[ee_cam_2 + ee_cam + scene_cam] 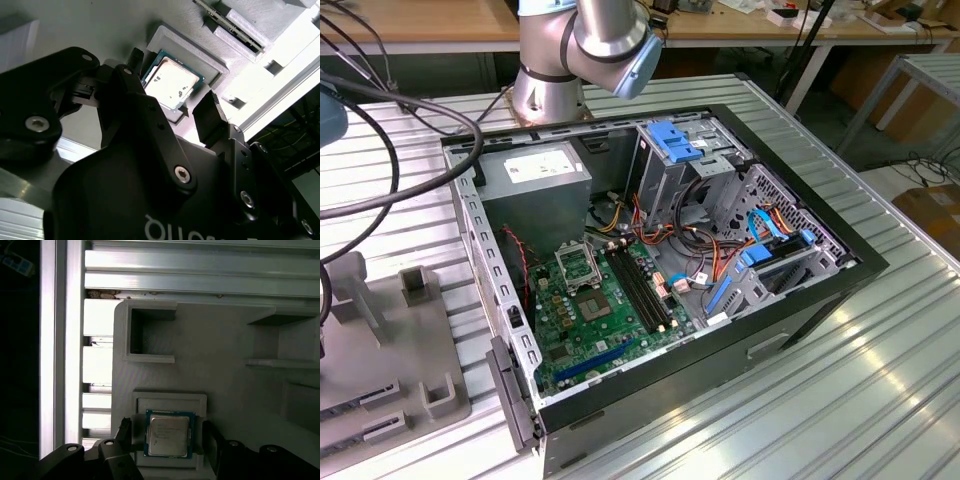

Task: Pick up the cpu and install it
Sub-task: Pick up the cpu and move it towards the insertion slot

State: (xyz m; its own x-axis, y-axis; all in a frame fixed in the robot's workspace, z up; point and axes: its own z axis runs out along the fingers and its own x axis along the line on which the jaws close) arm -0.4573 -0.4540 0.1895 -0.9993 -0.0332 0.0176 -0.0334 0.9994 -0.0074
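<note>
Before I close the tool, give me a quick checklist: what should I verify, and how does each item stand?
1. The cpu lies flat in its grey holder: ok.
2. The tool is open, fingers apart: ok.
3. The cpu sits centred between the fingers in both wrist views: ok.
4. The fingers are low enough to catch the cpu's edges: cannot tell.
5. The socket on the motherboard is open and empty, judged from the exterior view: ok.
</note>
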